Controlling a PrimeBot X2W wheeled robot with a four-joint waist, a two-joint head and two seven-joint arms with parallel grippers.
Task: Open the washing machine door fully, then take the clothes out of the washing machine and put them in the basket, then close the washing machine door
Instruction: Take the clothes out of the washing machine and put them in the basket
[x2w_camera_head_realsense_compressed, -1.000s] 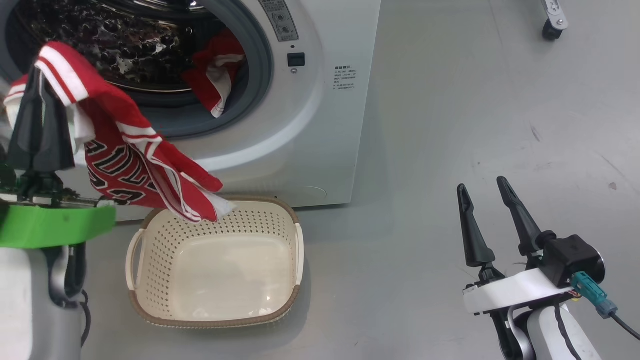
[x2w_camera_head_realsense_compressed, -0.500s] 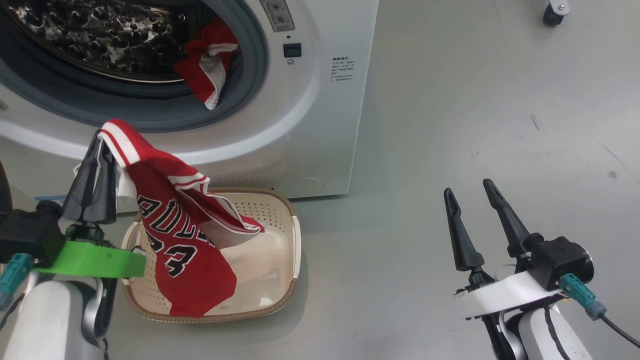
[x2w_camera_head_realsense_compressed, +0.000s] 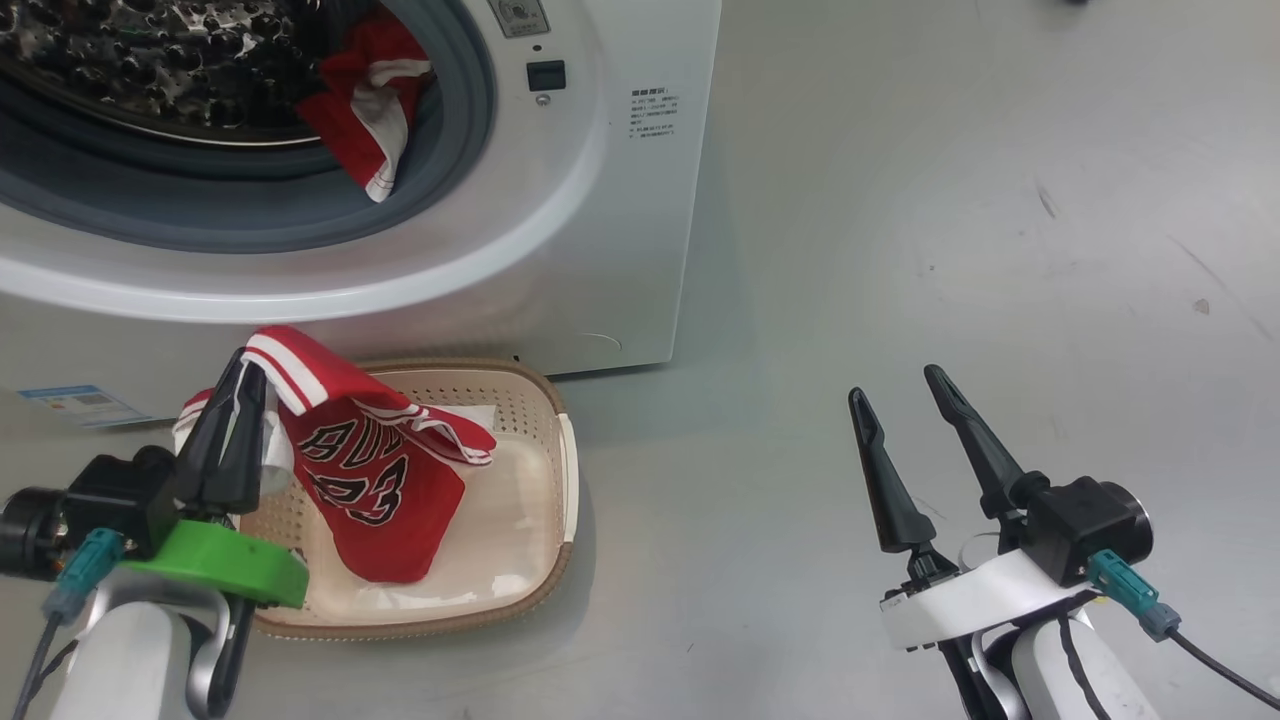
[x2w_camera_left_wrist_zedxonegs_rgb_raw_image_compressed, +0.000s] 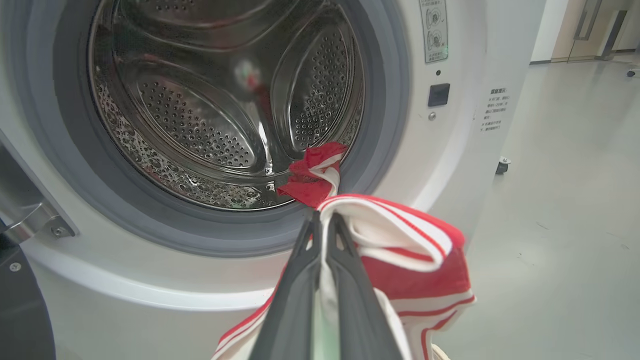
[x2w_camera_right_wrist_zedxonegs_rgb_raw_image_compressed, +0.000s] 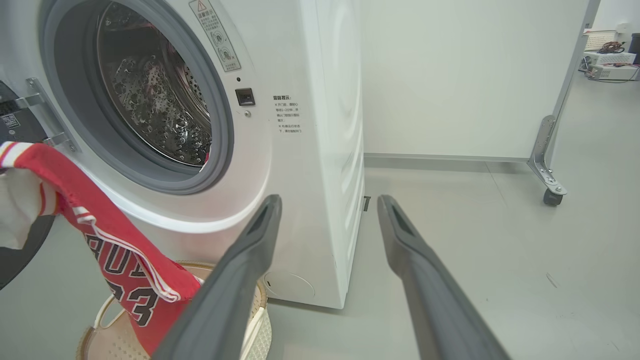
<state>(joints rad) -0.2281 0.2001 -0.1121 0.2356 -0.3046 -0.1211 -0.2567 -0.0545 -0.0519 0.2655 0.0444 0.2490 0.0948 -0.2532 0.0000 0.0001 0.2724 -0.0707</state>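
Red jersey (x2w_camera_head_realsense_compressed: 385, 490) is hanging from the left pincer (x2w_camera_head_realsense_compressed: 244, 360), which is squeezing fully shut on the garment's red-and-white striped edge. The cloth is draping down to that pincer's right, and its lower end is reaching into the cream basket (x2w_camera_head_realsense_compressed: 567, 480), which is sitting on the floor just in front of the washing machine (x2w_camera_head_realsense_compressed: 600, 200). The right pincer (x2w_camera_head_realsense_compressed: 897, 385) is hovering well apart to the right, spreading wide and gripping nothing. The head view is showing the jersey's black number 23 and most of the basket's rim. The left wrist view is looking instead into the steel drum (x2w_camera_left_wrist_zedxonegs_rgb_raw_image_compressed: 200, 100), where a second red garment (x2w_camera_left_wrist_zedxonegs_rgb_raw_image_compressed: 315, 175) is lying at the grey seal (x2w_camera_left_wrist_zedxonegs_rgb_raw_image_compressed: 200, 232). The right wrist view is showing a white partition (x2w_camera_right_wrist_zedxonegs_rgb_raw_image_compressed: 450, 75) beside the machine.
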